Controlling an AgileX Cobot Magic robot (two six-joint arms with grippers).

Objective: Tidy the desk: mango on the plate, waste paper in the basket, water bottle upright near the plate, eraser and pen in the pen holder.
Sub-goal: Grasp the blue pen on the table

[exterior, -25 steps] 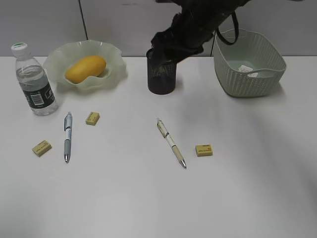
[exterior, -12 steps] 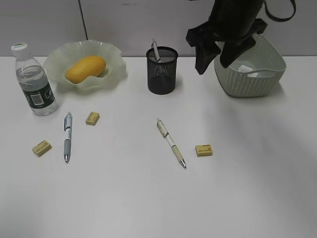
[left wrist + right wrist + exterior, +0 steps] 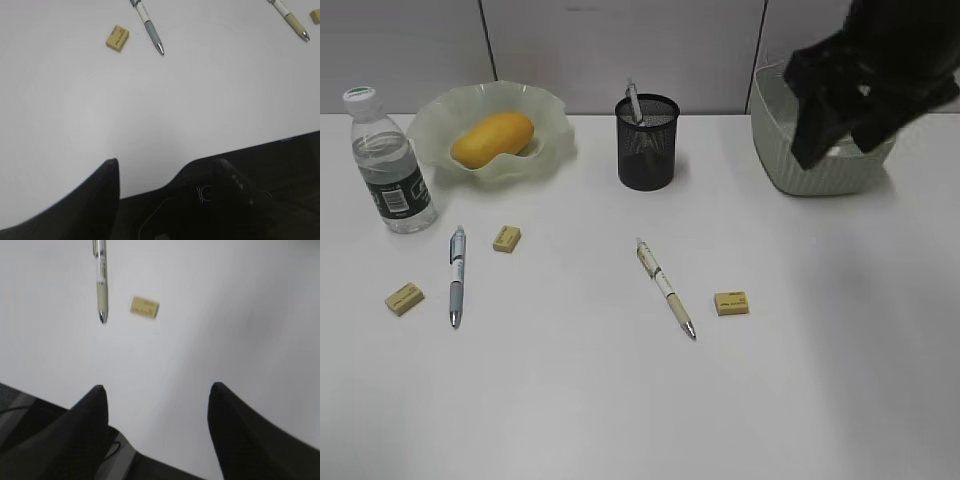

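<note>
1. Mango (image 3: 493,138): done, lying in the plate (image 3: 440,110), back-left of the tabletop (image 3: 620,400).
2. Water bottle (image 3: 388,162): upright, cap on, just left of the plate. Looks done.
3. Waste paper: white scrap seemed to sit in the basket (image 3: 775,150) back-right, but the right arm covers the inside now, so can't confirm. No wad visible on the tabletop.
4. Pen holder (image 3: 647,142): center-back, one pen (image 3: 633,100) sticking out of it. 1 of 3 pens in, by my count.
5. Left to do, pens: blue-grey pen (image 3: 456,275) front-left; cream pen (image 3: 666,287) mid-tabletop.
6. Left to do, erasers: three on the tabletop — eraser by the blue pen (image 3: 506,238), far-left eraser (image 3: 404,297), eraser right of the cream pen (image 3: 731,303). None seen in the holder.
7. Right pincer (image 3: 157,405): jaws apart, empty, up in front of the basket; cream pen + nearby eraser in its wrist view.
8. Left pincer (image 3: 150,175): near tabletop's front edge, nothing held; both fingers visible, one dimly, reads apart.
9. Est. roughly half done; five small items remain.
</note>
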